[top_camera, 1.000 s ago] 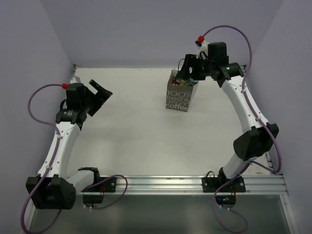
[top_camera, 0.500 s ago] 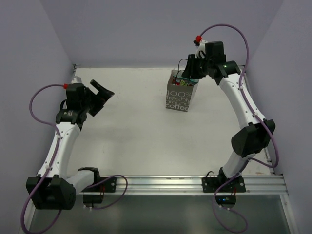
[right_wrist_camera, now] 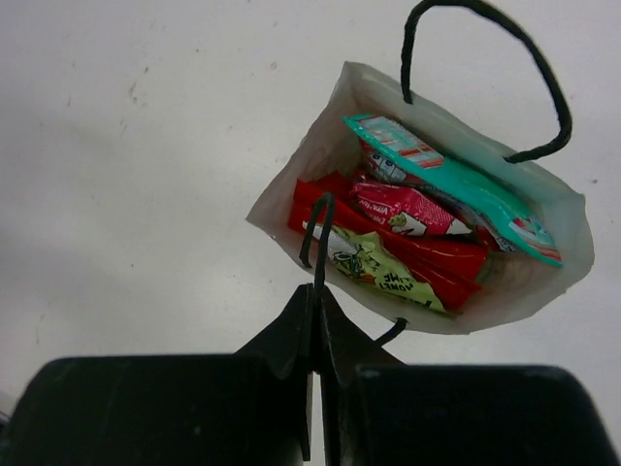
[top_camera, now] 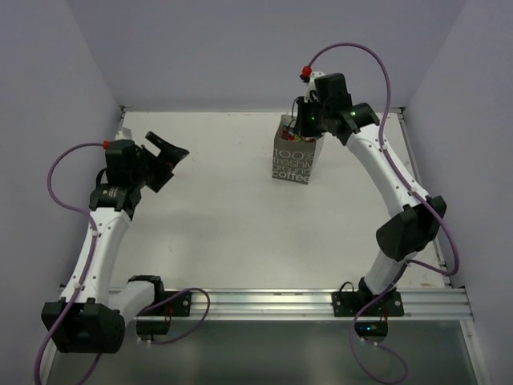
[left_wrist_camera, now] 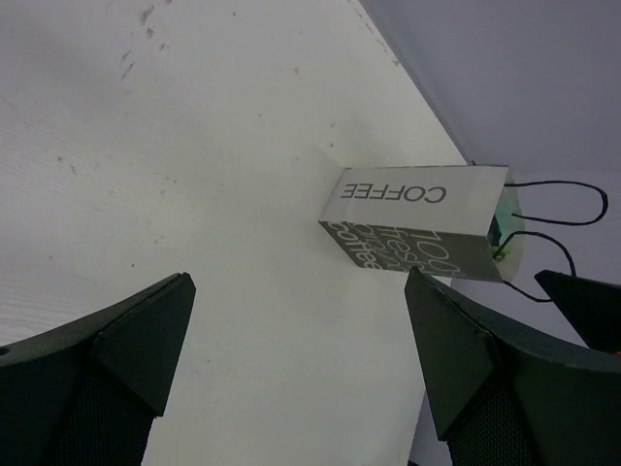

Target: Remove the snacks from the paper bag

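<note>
Visibly, four snacks (right_wrist_camera: 417, 233) fill one bag (right_wrist_camera: 315, 155); right pincer (right_wrist_camera: 317, 320) grips handle (right_wrist_camera: 318, 243), left pincer (left_wrist_camera: 298, 282) gapes.

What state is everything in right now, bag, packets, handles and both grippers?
Grey-beige paper carrier bag: upright on the table, mouth open.
Teal foil packet: inside the bag.
Bright red foil packet: inside the bag.
Small pink-red packet: inside the bag.
Yellow-green packet: inside the bag.
Right gripper: shut on the near black loop handle.
Far black loop handle: free.
Left gripper: open, empty.
</note>
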Robot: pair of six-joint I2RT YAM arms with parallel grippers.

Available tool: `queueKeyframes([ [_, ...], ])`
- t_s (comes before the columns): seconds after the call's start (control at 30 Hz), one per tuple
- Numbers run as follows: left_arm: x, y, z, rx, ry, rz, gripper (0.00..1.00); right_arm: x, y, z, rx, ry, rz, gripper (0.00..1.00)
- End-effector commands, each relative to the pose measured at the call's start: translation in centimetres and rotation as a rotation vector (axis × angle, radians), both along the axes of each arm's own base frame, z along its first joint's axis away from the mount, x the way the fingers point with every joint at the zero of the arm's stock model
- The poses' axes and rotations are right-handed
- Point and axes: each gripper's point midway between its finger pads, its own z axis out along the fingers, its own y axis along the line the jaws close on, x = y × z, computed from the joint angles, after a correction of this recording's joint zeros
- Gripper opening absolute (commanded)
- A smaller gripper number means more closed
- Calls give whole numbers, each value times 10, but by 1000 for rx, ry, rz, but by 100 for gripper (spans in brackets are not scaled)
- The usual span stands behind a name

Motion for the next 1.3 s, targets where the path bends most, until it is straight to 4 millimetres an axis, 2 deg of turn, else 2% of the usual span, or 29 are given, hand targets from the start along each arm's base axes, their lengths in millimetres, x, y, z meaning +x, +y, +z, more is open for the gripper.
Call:
queueKeyframes([
  [0.0,-5,-5,22,-34,-71,-26,99,-7,8,17,-45,-29,-42,0],
  [0.03,-6,-6,24,-35,-77,-29,99,-8,10,15,-53,-19,-45,0],
  [0.07,-9,-7,25,-38,-80,-35,99,-8,13,22,-62,-36,-54,0],
  [0.13,-11,-9,25,-43,-77,-44,99,-12,15,16,-91,-9,-69,0],
  [0.27,-18,-14,28,-67,-70,-69,99,-19,23,26,-118,-19,-73,0],
  [0.37,-25,-16,36,-79,-75,-74,99,-32,32,25,-135,0,-70,0],
  [0.57,-35,-27,47,-107,-88,-142,100,-63,50,12,-207,55,-36,0],
  [0.67,-39,-27,48,-93,-88,-155,100,-88,69,-3,-259,84,19,0],
  [0.77,-45,-27,51,-78,-92,-164,100,-108,84,-8,-209,125,36,0],
  [0.93,-52,-31,59,-80,-85,-199,100,-122,95,-6,-220,140,51,0],
  [1.0,-57,-32,60,-82,-67,-207,100,-127,98,0,-210,145,56,0],
  [1.23,-74,-36,86,-95,-106,-229,100,-146,119,18,-147,143,113,0],
  [1.27,-74,-36,87,-95,-108,-229,100,-147,120,15,-158,150,119,0],
])
